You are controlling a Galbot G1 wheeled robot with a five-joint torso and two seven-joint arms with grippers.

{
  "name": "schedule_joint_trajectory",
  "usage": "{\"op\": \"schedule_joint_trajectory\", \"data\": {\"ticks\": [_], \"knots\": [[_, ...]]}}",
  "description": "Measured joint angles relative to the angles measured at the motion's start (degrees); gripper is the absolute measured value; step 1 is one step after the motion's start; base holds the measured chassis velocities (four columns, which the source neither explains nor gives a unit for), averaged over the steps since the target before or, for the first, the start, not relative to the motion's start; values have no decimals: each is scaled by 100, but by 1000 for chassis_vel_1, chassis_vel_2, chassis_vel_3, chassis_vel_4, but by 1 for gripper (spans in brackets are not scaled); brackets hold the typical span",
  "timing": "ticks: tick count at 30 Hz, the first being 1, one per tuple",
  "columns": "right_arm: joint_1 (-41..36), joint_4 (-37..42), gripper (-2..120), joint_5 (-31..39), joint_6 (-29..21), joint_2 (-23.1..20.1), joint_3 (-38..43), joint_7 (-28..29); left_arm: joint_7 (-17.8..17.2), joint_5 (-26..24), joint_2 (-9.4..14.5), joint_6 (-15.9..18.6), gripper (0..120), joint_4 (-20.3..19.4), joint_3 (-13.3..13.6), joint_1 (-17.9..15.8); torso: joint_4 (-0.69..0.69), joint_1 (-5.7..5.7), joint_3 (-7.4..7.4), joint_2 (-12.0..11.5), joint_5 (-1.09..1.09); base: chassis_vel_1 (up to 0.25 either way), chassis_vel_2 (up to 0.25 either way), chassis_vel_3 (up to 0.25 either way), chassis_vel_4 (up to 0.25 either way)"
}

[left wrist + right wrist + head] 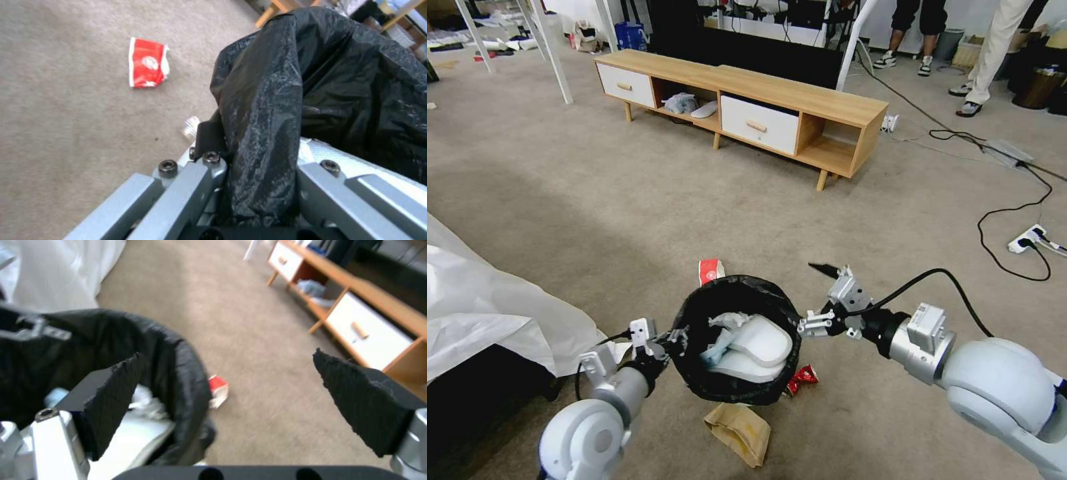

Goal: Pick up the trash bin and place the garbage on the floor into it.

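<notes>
The trash bin, lined with a crinkled black bag, holds white tissues and pale rubbish. My left gripper is shut on its left rim; in the left wrist view the folded bag is pinched between the fingers. My right gripper is open just right of the rim. One of its black pads reaches over the bin's edge. On the floor lie a red-white packet, a crushed red can and a brown paper bag.
A low wooden cabinet with white drawers stands ahead. A white sheet drapes over something at the left. Black cables and a power strip lie on the carpet at the right. People's legs stand at the far back.
</notes>
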Motion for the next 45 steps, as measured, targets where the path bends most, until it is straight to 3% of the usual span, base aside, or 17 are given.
{"op": "schedule_joint_trajectory", "data": {"ticks": [8, 17, 25, 28, 30, 31, 33, 34, 36, 37, 38, 39, 41, 42, 44, 45], "knots": [[-86, -43, 98, -87, 139, 201, 64, 311, -284, 107, -80, -169, 0, -187, -260, 214, 0, 0, 0, 0, -1, 0, 0, 0, 0], [-65, -358, 98, 51, 185, 589, -41, 589, -304, 126, -101, -208, 0, -471, -552, 587, 0, 0, 0, 0, 0, 0, 0, 0, 0], [94, -773, 98, 173, 145, 812, -225, 668, -377, 87, -63, -224, 0, -541, -679, 651, 0, 0, 0, 0, 1, 0, 0, 0, 0], [155, -884, 98, 726, 13, 799, -312, 917, -402, 62, -12, -223, 0, -549, -654, 588, 0, 0, 0, 0, 0, 0, 0, 0, 0], [196, -930, 98, 1468, -126, 919, -402, 1330, -413, 72, -8, -222, 0, -520, -602, 527, -1, 0, 0, 0, 0, 0, 0, 0, 0], [196, -930, 98, 1468, -126, 919, -402, 1330, -413, 72, -8, -222, 0, -520, -602, 527, -1, 0, 0, 0, 0, 0, 0, 0, 0], [289, -1013, 98, 2188, -253, 1253, -596, 2027, -413, 113, -10, -226, 0, -457, -570, 493, -1, 0, 0, 0, 0, 0, 0, 0, 0], [289, -1013, 98, 2188, -253, 1253, -596, 2027, -413, 113, -10, -226, 0, -457, -570, 493, -1, 0, 0, 0, 0, 0, 0, 0, 0], [465, -1209, 99, 3066, -310, 1768, -883, 2967, -422, 121, -1, -249, 0, -422, -573, 480, 0, 0, 0, 0, 0, 0, 0, 0, 0], [465, -1209, 99, 3066, -310, 1768, -883, 2967, -422, 121, -1, -249, 0, -422, -573, 480, 0, 0, 0, 0, 0, 0, 0, 0, 0], [629, -1363, 100, 3641, -308, 2085, -1066, 3540, -425, 115, 6, -258, 0, -420, -585, 478, 0, 0, 0, 0, 0, 0, 0, 0, 0], [629, -1363, 100, 3641, -308, 2085, -1066, 3540, -425, 115, 6, -258, 0, -420, -585, 478, 0, 0, 0, 0, 0, 0, 0, 0, 0], [889, -1577, 100, 4337, -176, 2518, -1303, 4263, -436, 112, 16, -265, 0, -426, -601, 476, 0, 0, 0, 0, 0, 0, 0, 0, 0], [889, -1577, 100, 4337, -176, 2518, -1303, 4263, -436, 112, 16, -265, 0, -426, -601, 476, 0, 0, 0, 0, 0, 0, 0, 0, 0], [1228, -1748, 100, 5159, 17, 3012, -1511, 5138, -457, 107, 20, -265, 0, -456, -613, 476, -1, 0, 0, 0, -2, 0, 0, 0, 0], [1228, -1748, 100, 5159, 17, 3012, -1511, 5138, -457, 107, 20, -265, 0, -456, -613, 476, -1, 0, 0, 0, -2, 0, 0, 0, 0]]}}
